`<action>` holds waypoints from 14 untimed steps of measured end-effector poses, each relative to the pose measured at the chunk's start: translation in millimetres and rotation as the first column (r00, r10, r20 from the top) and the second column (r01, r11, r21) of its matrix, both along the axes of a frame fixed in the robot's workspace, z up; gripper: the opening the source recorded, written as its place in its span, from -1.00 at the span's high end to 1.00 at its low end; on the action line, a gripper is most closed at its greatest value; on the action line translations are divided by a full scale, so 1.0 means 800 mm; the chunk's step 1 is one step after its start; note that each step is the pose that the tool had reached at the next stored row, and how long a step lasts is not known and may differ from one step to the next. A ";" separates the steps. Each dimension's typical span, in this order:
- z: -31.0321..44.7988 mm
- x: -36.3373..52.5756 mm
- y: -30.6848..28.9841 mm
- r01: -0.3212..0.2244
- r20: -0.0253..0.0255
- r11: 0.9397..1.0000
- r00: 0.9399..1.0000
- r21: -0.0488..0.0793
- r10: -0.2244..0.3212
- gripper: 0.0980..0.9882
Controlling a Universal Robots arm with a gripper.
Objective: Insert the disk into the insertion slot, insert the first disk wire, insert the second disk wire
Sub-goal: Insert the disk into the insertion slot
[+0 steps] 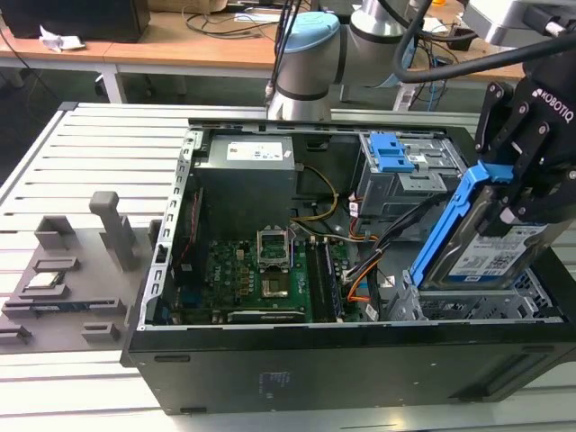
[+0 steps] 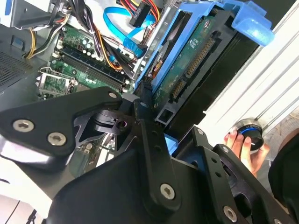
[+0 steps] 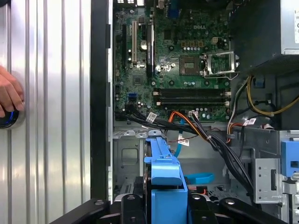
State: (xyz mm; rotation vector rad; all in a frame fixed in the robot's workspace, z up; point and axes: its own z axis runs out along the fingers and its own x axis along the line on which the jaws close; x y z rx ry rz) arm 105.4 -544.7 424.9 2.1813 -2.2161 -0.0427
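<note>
The disk, white label showing in the exterior view and green circuit board showing in the second wrist view, stands tilted at the mouth of the insertion slot, its upper end clamped by the gripper, while a person's hand touches a knob.

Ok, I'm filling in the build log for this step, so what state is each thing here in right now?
disk, gripped, standing on edge and tilted, lower end at the slot's mouth, not seated
tool, shut on the disk's upper end
insertion slot, disk not yet fully in
computer case, on its side, side panel off
processor socket, retention frame swung open
hand, fingers resting on a round knob
</note>
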 end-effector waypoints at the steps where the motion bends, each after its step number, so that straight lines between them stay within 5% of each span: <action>1: -0.0021 0.000 0.0000 0.000 0.000 1.000 1.000 0.000 0.000 0.40; 14: -0.0218 0.000 0.0000 0.000 0.000 1.000 1.000 0.000 0.000 0.40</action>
